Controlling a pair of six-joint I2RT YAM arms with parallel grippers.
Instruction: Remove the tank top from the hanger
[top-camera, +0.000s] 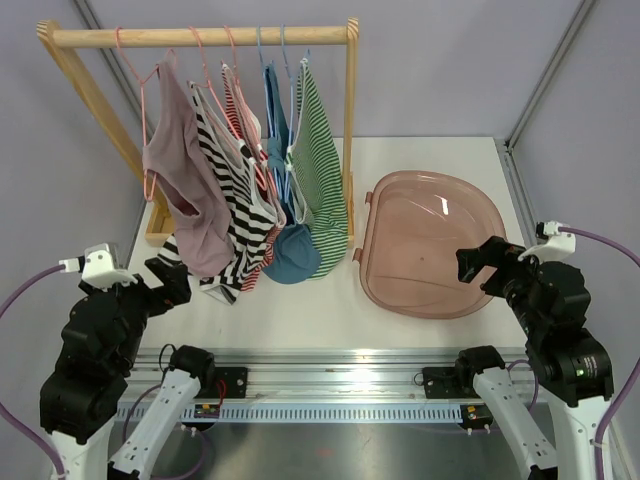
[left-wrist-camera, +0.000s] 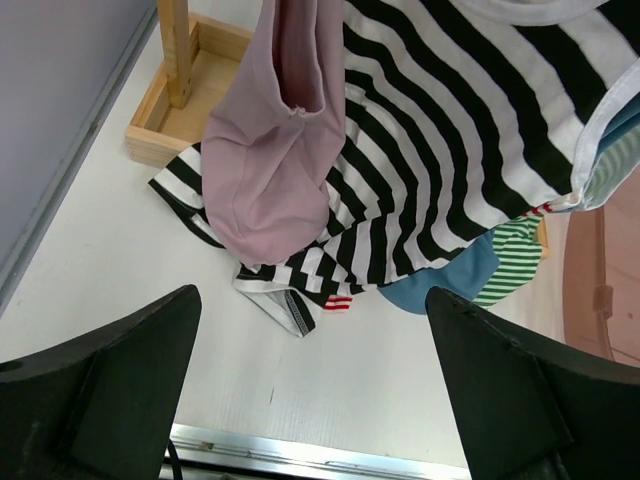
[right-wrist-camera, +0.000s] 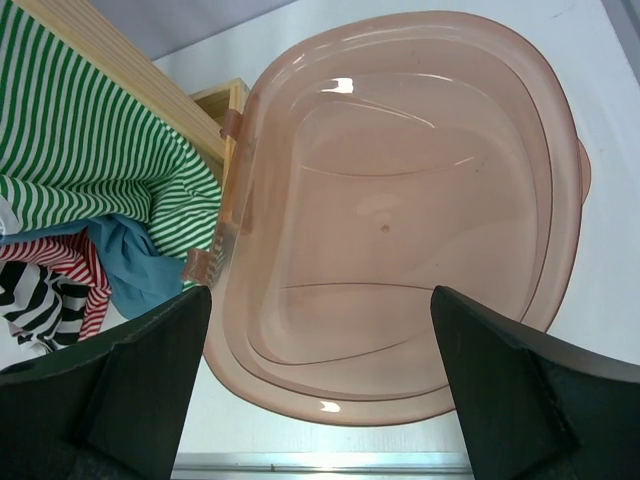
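Several tank tops hang on hangers from a wooden rack: a mauve one at the left, a black-and-white striped one, a red striped one, a blue one and a green striped one. The mauve top's hem hangs just ahead of my left gripper, which is open and empty above the table. My left gripper shows in the top view near the rack's base. My right gripper is open and empty over the basin's near edge.
A clear pink plastic basin lies on the table right of the rack. The rack's wooden base box stands at the far left. A metal rail runs along the table's near edge.
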